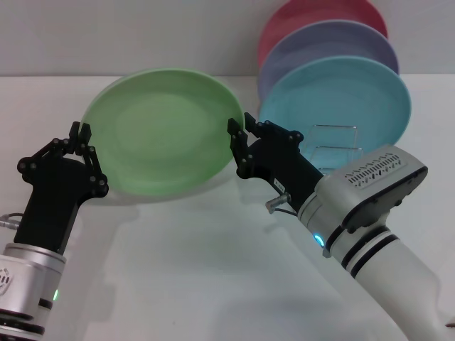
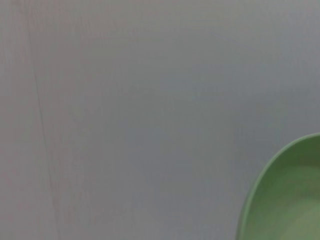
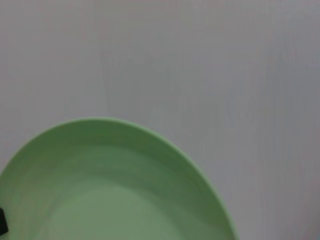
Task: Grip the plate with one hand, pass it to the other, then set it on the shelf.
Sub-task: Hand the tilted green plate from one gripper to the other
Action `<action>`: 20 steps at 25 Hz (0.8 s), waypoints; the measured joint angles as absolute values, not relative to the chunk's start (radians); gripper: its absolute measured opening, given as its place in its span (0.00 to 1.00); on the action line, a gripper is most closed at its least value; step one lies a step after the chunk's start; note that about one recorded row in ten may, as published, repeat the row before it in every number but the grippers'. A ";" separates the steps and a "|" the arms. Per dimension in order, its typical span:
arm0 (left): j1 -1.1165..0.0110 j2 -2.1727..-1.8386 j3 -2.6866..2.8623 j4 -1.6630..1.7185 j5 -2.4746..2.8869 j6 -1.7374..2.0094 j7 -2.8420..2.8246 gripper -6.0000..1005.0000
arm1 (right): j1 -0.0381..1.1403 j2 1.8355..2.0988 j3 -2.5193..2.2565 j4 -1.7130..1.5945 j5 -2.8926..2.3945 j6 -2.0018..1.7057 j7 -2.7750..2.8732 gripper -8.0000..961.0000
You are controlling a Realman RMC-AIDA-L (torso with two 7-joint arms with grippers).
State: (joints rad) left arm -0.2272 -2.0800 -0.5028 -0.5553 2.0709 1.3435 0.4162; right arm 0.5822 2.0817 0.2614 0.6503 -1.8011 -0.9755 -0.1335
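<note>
Stage: mid-handover, as I judge it. The green plate point(image 1: 165, 131) is off the table and held up between the two arms; the pass is under way and the shelving is not yet done.

Left gripper point(image 1: 79, 132): at the plate's left rim, fingers close together at the edge. It looks pinched on the rim, though whether it bears weight or has just let go I cannot tell.

Right gripper point(image 1: 237, 133): at the plate's right rim, fingers nearly closed with the edge between them, so it seems to have hold too.

Plate: tilted, its hollow face turned toward the robot, spanning the gap between the two pincers, above the white table point(image 1: 213, 270). Its lower edge hangs near the surface; I cannot say whether it touches. Both wrist views show only part of the green rim against the pale wall.

Shelf point(image 1: 334, 145): the wire rack stands to the right and farther back, behind the right forearm. A turquoise plate point(image 1: 341, 99), a lavender plate point(image 1: 323, 46) and a red plate point(image 1: 313, 18) stand upright in it, one behind the other.

Left to do: my guess is that the left pincer must release, then the right arm carries the plate rightward and slots it into a near loop, in front of the turquoise one.

Risk: a one-sided rim pinch may let the plate swing.
</note>
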 joint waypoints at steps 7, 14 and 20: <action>-0.233 -2.080 -0.503 -0.550 2.070 1.342 0.412 0.04 | 0.580 2.082 0.256 0.650 -1.801 -0.976 -0.134 0.21; -0.239 -2.080 -0.509 -0.548 2.069 1.329 0.415 0.04 | 0.578 2.082 0.256 0.650 -1.801 -0.976 -0.134 0.20; -0.247 -2.080 -0.509 -0.547 2.068 1.323 0.414 0.04 | 0.578 2.082 0.258 0.650 -1.801 -0.976 -0.134 0.20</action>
State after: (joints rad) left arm -0.2470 -2.0800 -0.5094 -0.5473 2.0678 1.3227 0.4137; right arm 0.5783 2.0816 0.2583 0.6505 -1.8008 -0.9757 -0.1335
